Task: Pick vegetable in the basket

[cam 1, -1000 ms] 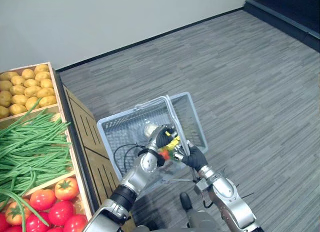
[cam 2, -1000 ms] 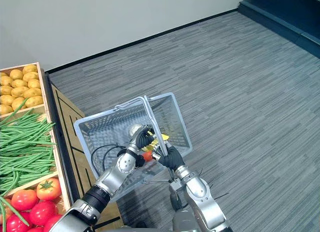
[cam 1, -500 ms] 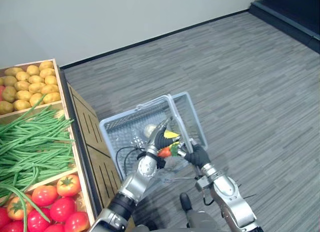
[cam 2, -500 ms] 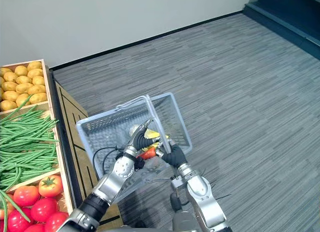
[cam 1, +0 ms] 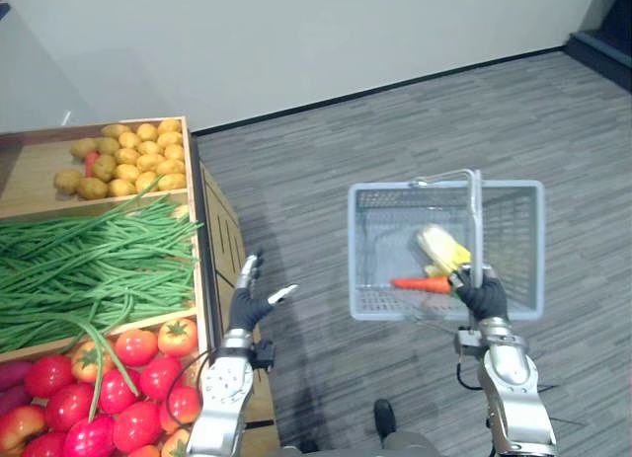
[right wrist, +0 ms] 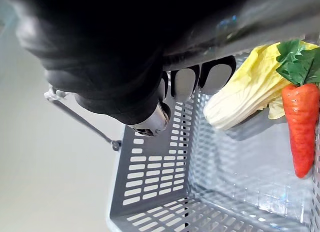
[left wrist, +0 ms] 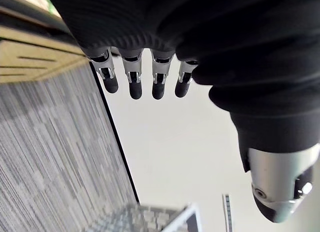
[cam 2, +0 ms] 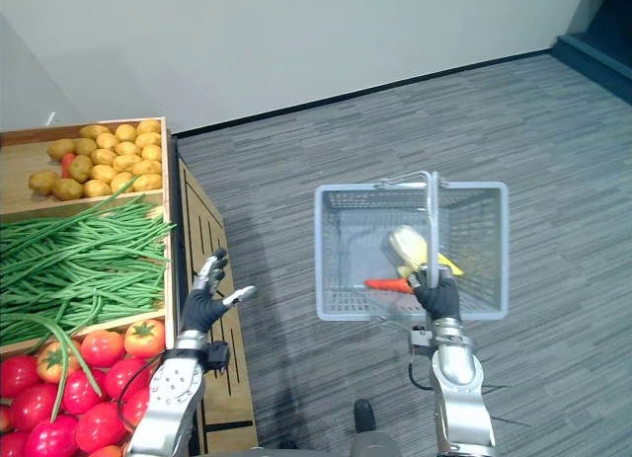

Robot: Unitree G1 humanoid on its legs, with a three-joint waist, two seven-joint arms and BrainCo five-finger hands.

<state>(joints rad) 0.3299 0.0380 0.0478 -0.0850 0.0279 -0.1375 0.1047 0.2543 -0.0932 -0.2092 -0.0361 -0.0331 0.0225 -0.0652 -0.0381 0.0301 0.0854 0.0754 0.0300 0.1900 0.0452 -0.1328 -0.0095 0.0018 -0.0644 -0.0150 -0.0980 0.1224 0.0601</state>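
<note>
Basket [cam 1: 515, 242] holds a carrot [cam 1: 420, 283] and cabbage [cam 1: 441, 248].

Bright, even indoor light lies over the grey floor [cam 1: 395, 121] and pale wall [cam 1: 296, 33], and the shadows are soft. A dimmer patch darkens the floor beside the wooden stand [cam 1: 222, 230]. Inside the basket [right wrist: 150, 167] the cabbage [right wrist: 240, 91] throws a faint shadow. The left robot hand [left wrist: 165, 21] looks near-black against the bright wall.

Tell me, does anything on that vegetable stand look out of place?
Yes. One red item sits among the potatoes, and a few green beans trail out of their own section over the tomatoes.
</note>
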